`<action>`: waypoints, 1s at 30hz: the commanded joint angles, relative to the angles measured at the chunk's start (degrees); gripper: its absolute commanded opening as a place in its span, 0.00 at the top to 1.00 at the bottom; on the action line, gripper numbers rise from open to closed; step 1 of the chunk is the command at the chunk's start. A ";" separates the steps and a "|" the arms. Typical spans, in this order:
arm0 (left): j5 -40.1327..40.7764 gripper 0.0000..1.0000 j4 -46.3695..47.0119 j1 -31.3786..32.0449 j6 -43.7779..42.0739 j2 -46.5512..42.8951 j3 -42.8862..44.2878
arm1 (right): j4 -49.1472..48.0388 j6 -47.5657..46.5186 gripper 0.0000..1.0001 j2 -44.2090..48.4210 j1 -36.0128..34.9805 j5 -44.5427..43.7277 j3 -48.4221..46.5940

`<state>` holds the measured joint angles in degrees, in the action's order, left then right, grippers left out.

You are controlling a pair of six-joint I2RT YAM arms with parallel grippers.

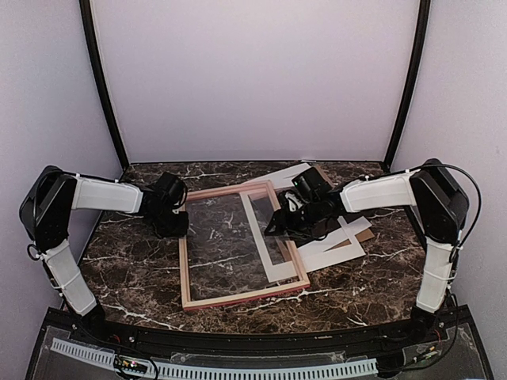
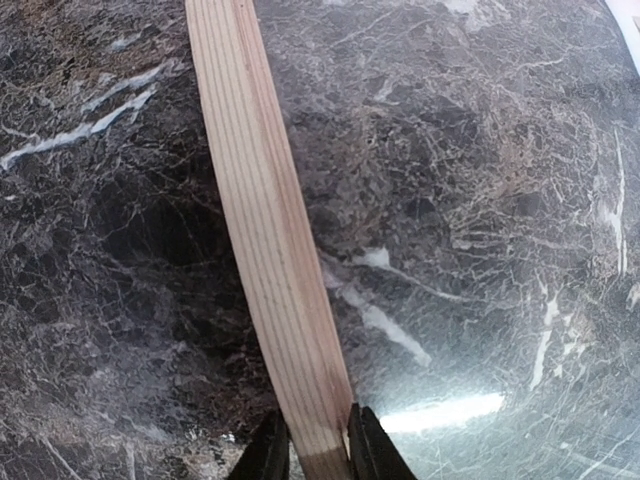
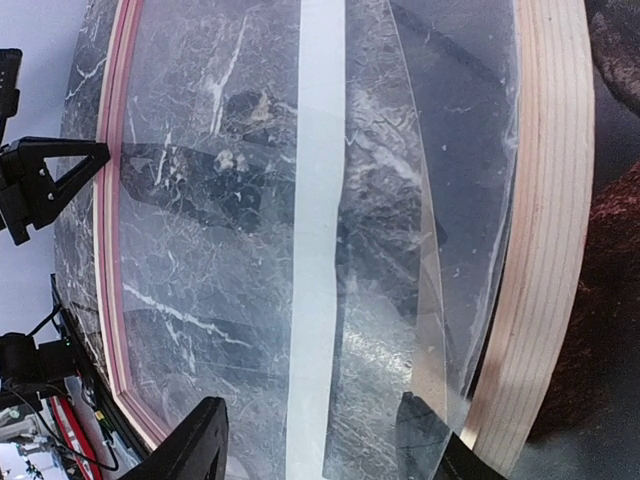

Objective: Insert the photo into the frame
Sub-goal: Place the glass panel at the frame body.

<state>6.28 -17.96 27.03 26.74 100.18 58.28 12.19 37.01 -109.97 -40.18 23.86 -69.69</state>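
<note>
Jaws of the left gripper (image 2: 318, 450) pinch the left rail of the frame (image 1: 245, 295). It is a thin rectangle lying face down on the dark marble surface (image 1: 135, 269), pale bare wood up and pink along its edge. A white-bordered sheet (image 1: 279, 273) lies under its right half; I cannot tell whether it carries a print. Over it, just inside the right rail, the right gripper (image 3: 310, 435) has its jaws spread.

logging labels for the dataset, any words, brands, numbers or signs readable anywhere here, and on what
No text can be read.
The frame and the white sheets show no lettering.
The small dark module on the near rail is too small to read.
</note>
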 commanded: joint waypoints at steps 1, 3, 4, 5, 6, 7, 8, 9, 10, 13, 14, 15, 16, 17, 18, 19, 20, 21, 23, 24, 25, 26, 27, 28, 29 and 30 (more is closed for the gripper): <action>0.75 0.77 -1.88 0.31 -2.39 -0.10 1.90 | 2.47 -2.22 0.39 -0.20 -0.60 -3.83 -2.55; 0.77 0.76 -1.98 0.30 -2.64 -0.22 2.31 | 3.61 -2.85 0.38 -0.16 -0.60 -4.80 -2.95; 0.82 0.76 -1.99 0.31 -2.79 -0.28 2.57 | 4.09 -3.12 0.38 -0.15 -0.64 -5.13 -3.18; 0.83 0.76 -1.97 0.31 -2.85 -0.28 2.69 | 4.45 -3.39 0.38 -0.15 -0.61 -5.56 -3.29; 0.83 0.76 -2.07 0.31 -3.02 -0.28 3.04 | 4.81 -3.71 0.37 -0.15 -0.63 -5.83 -3.41; 0.83 0.76 -2.15 0.31 -3.06 -0.26 3.14 | 5.24 -3.92 0.37 -0.23 -0.68 -6.09 -3.50; 0.77 0.76 -2.16 0.31 -3.09 -0.25 3.37 | 5.54 -4.11 0.37 -0.20 -0.65 -6.41 -3.64; 0.71 0.76 -2.21 0.31 -3.09 -0.25 3.44 | 5.81 -4.26 0.37 -0.16 -0.62 -6.57 -3.61; 0.65 0.76 -2.24 0.31 -3.10 -0.25 3.60 | 6.08 -4.43 0.37 -0.15 -0.67 -6.77 -3.65; 0.55 0.75 -2.17 0.27 -3.10 -0.17 3.69 | 6.87 -4.93 0.37 -0.07 -0.64 -7.40 -3.96; 0.52 0.75 -2.17 0.29 -3.14 -0.16 3.75 | 7.20 -5.20 0.37 0.00 -0.67 -7.80 -4.07; 0.55 0.75 -2.26 0.30 -3.17 -0.16 3.76 | 7.73 -5.52 0.37 0.02 -0.61 -8.34 -4.24; 0.61 0.75 -2.30 0.31 -3.18 -0.16 3.81 | 8.49 -5.85 0.37 0.15 -0.63 -8.96 -4.58; 0.69 0.75 -2.42 0.26 -3.18 -0.16 3.85 | 8.94 -6.13 0.37 0.26 -0.67 -9.50 -4.78; 0.72 0.75 -2.50 0.29 -3.12 -0.18 3.85 | 9.37 -6.42 0.37 0.40 -0.63 -10.05 -4.91; 0.72 0.75 -2.51 0.30 -3.11 -0.17 3.79 | 9.68 -6.58 0.37 0.52 -0.63 -10.46 -5.07; 0.73 0.75 -2.59 0.31 -3.10 -0.16 3.78 | 9.96 -6.77 0.37 0.68 -0.66 -10.69 -5.17; 0.74 0.75 -2.55 0.26 -3.03 -0.21 3.73 | 10.27 -6.97 0.37 0.72 -0.62 -10.90 -5.27; 0.75 0.75 -2.53 0.30 -3.01 -0.17 3.59 | 10.67 -7.19 0.37 0.89 -0.68 -11.25 -5.36; 0.75 0.75 -2.50 0.31 -3.06 -0.17 3.59 | 10.80 -7.28 0.37 0.98 -0.61 -11.43 -5.37; 0.75 0.75 -2.51 0.31 -3.02 -0.16 3.59 | 10.94 -7.35 0.37 1.05 -0.68 -11.55 -5.37; 0.75 0.75 -2.45 0.31 -3.02 -0.12 3.59 | 11.01 -7.46 0.37 1.14 -0.65 -11.63 -5.43; 0.75 0.75 -2.49 0.31 -3.01 -0.08 3.57 | 11.21 -7.48 0.37 1.16 -0.66 -11.78 -5.52; 0.75 0.75 -2.47 0.31 -3.01 -0.08 3.54 | 11.31 -7.57 0.37 1.21 -0.68 -11.90 -5.58; 0.75 0.75 -2.45 0.31 -3.01 -0.08 3.56 | 11.49 -7.69 0.37 1.37 -0.62 -12.05 -5.67; 0.73 0.75 -2.44 0.31 -3.06 -0.07 3.58 | 11.71 -7.74 0.37 1.46 -0.68 -12.31 -5.82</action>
<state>6.70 -19.53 27.03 24.34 100.18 60.99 22.22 30.39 -109.97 -40.51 13.82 -74.11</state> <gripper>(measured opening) 0.247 0.627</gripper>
